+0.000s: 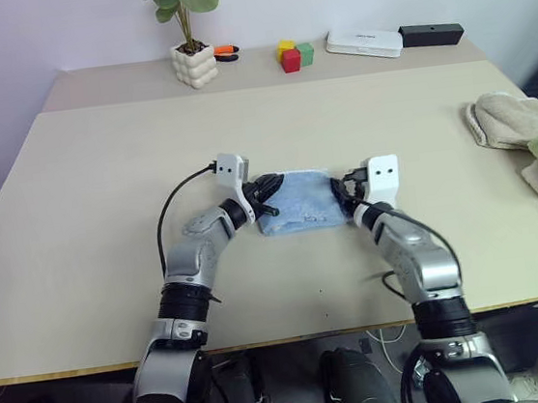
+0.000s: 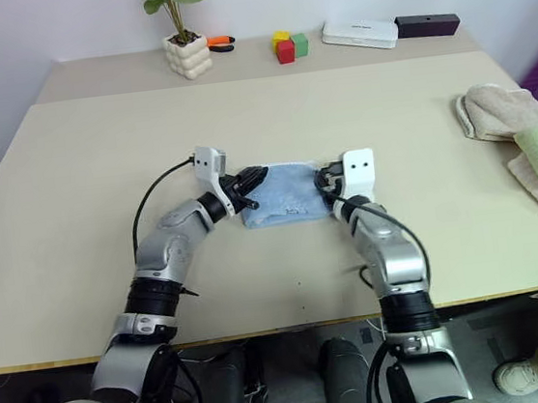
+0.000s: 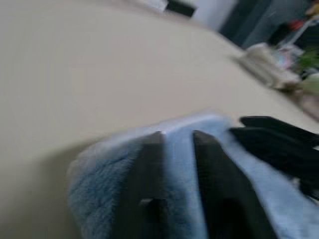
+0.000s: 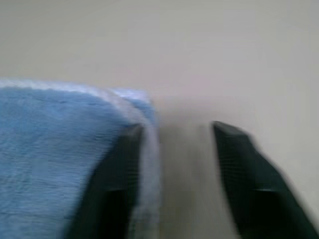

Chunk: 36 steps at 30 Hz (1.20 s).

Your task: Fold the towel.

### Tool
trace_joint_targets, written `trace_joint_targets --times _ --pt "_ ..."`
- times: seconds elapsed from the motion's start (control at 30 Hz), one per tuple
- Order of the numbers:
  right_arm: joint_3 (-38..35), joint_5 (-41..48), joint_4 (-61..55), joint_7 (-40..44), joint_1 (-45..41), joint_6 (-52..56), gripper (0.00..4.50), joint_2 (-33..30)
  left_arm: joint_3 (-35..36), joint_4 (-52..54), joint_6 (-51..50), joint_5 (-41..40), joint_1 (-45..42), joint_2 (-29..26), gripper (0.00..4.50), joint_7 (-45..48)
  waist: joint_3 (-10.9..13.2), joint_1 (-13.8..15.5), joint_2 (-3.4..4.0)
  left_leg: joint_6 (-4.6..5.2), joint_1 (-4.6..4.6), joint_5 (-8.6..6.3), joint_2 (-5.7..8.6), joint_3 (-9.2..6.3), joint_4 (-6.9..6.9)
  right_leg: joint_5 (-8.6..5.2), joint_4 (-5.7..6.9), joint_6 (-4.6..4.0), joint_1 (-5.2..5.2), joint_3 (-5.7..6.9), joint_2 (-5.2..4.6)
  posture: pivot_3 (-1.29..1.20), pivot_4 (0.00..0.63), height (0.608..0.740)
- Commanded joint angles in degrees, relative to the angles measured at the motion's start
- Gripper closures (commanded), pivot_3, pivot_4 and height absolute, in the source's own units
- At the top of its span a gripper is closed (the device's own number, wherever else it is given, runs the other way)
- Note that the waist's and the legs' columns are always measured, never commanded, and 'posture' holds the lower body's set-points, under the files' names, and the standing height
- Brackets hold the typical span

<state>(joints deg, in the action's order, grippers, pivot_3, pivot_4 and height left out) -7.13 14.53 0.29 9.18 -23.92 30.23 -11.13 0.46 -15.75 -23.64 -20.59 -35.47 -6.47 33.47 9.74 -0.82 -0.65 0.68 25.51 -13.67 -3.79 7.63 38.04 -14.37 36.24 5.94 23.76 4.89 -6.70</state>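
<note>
Folded already into a small wad mid-table between both grippers, towel (image 1: 296,201); left gripper (image 1: 264,191) slightly parted over its edge, right gripper (image 4: 172,169) wide apart beside its corner, gripping nothing; probably little left.

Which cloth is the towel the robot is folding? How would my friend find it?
Look at the big beige table, near its middle, just in front of the robot. The towel lies there as a small folded bundle between the two arms. It is fluffy and light blue, while the other cloths, beige and pale green, sit at the table's right edge.
</note>
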Motion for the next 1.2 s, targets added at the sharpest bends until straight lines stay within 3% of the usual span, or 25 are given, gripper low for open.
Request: trace_joint_targets --times 0.03,0.13,0.17,0.23,0.37,0.53,1.0,1.1,1.2 --pt "-5.7 6.1 -3.4 3.6 -4.6 5.4 0.08 -4.4 1.2 3.3 2.1 -0.9 -1.6 -3.4 1.69 3.8 0.0 0.0 0.01 0.0 -0.01 0.0 0.0 0.0 -0.01 0.0 0.0 0.0 0.0 0.0 0.0 0.0 0.15 0.735" --pt "-9.1 12.1 -3.2 6.5 -7.1 13.6 0.0 -7.7 1.8 3.1 2.4 -1.3 -2.2 -6.8 0.21 7.0 0.0 0.1 0.01 0.01 -0.02 -0.01 0.0 0.01 -0.03 0.0 0.0 -0.01 -0.01 0.01 0.0 0.0 0.15 0.735" --pt "-12.3 17.0 -2.8 6.2 -8.8 19.6 0.0 -7.8 1.6 3.4 3.1 -1.6 -2.0 -8.7 0.09 10.2 0.0 0.1 0.01 0.01 -0.01 -0.01 0.0 0.02 -0.04 -0.01 -0.01 0.0 0.0 0.01 0.01 0.0 0.15 0.735" --pt "-15.8 23.4 -2.3 6.4 -10.7 29.0 0.0 -8.5 1.7 3.8 2.7 -3.1 -1.6 -11.3 0.09 14.6 0.0 0.0 0.03 0.01 0.0 -0.01 -0.01 0.03 -0.06 0.0 -0.01 -0.01 0.03 0.01 0.0 0.0 0.15 0.735" --pt "-15.7 26.7 -3.1 7.7 -10.8 36.7 0.0 -10.9 1.9 5.9 0.7 -7.0 0.6 -16.5 0.09 24.3 0.0 0.0 0.04 0.01 0.02 -0.01 -0.03 0.04 -0.09 0.0 0.0 -0.02 0.09 0.0 0.0 0.0 0.15 0.735" --pt "-9.7 26.8 -3.9 9.9 -8.6 43.2 0.0 -13.4 4.9 8.5 3.2 -11.3 3.4 -21.6 0.09 33.3 0.0 -0.1 0.06 0.02 0.04 -0.02 -0.04 0.04 -0.1 0.0 0.0 -0.02 0.14 0.0 -0.02 0.0 0.15 0.735" --pt "-7.7 26.6 1.2 9.2 -9.7 45.8 0.0 -6.6 6.4 10.5 5.6 -11.4 6.0 -23.7 0.09 33.8 0.0 -0.1 0.05 0.02 0.1 -0.02 -0.03 0.07 -0.08 0.01 0.02 -0.01 0.19 0.0 -0.04 0.0 0.15 0.735" --pt "-9.3 26.0 4.4 8.2 -10.7 44.5 0.8 -4.7 6.3 11.2 5.4 -11.4 6.3 -23.4 0.0 32.7 0.0 -0.3 0.05 0.02 0.08 -0.02 -0.04 0.08 -0.08 0.01 0.04 -0.01 0.18 0.0 -0.02 0.0 0.15 0.735" --pt "-12.7 26.9 7.5 7.1 -12.0 43.7 2.27 -3.3 6.3 12.1 5.2 -11.4 6.7 -23.1 0.0 31.5 0.0 -0.3 0.05 0.02 0.08 -0.02 -0.04 0.09 -0.08 0.01 0.04 -0.01 0.18 -0.01 -0.01 0.0 0.15 0.735"
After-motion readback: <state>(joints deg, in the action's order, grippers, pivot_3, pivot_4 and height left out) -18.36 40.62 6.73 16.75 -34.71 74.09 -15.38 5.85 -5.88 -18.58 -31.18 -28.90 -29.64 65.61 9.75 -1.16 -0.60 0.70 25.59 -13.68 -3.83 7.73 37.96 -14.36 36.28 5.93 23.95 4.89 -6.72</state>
